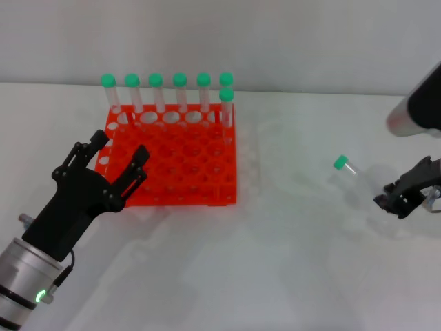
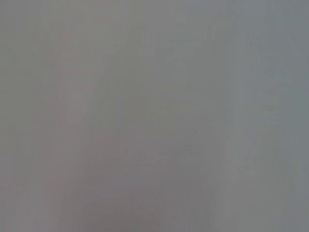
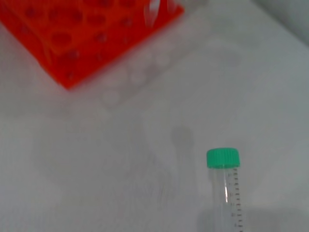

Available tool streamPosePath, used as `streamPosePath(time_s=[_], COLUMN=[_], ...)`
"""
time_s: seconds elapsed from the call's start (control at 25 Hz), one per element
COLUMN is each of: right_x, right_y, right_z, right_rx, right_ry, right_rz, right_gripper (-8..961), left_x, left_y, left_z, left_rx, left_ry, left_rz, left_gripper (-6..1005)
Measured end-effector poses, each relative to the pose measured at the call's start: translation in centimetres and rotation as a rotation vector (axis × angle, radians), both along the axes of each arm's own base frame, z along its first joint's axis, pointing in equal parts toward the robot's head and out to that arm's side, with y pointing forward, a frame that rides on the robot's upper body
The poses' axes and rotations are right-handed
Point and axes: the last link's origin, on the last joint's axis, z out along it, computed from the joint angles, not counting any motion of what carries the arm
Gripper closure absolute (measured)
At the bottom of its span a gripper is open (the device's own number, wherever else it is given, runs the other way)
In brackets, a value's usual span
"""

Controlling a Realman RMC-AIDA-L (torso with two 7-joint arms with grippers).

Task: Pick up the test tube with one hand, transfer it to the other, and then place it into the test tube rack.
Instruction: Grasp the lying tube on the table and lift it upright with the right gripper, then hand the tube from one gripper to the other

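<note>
The test tube (image 1: 344,165), clear with a green cap, is held above the white table right of the middle; it also shows in the right wrist view (image 3: 223,188). My right gripper (image 1: 405,194), a black hand, is closed on the tube, holding it. My left gripper (image 1: 103,172), a black hand with a silver cuff and a green light, is open and empty with its fingers spread over the front left part of the orange-red test tube rack (image 1: 179,165). A corner of the rack shows in the right wrist view (image 3: 72,38). The left wrist view shows only blank grey.
Several green-capped tubes (image 1: 180,93) stand upright in the rack's back row, and one more (image 1: 226,107) stands just in front at the right end. A white wall rises behind the table. The right arm's silver forearm (image 1: 410,114) hangs at the right edge.
</note>
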Motion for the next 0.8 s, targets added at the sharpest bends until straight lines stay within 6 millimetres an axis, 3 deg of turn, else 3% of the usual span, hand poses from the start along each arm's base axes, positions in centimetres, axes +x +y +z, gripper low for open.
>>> streamPosePath(time_s=[0.4, 0.56, 0.8], right_x=[0.1, 1.4, 2.4], right_y=[-1.1, -1.2, -1.3], right_z=[1.2, 0.6, -0.7], right_rx=[0.065, 0.117, 0.129], right_ry=[0.240, 0.324, 0.472], right_rz=[0.213, 0.312, 0.374], right_gripper=[766, 765, 765], left_x=[2.7, 4.5, 5.5], left_y=[1.3, 2.4, 4.0], left_z=[-1.1, -1.7, -2.0], left_rx=[-0.181, -0.294, -0.492], left_ry=[-0.127, -0.188, -0.308], left_rz=[-0.088, -0.135, -0.092], left_gripper=[205, 205, 206])
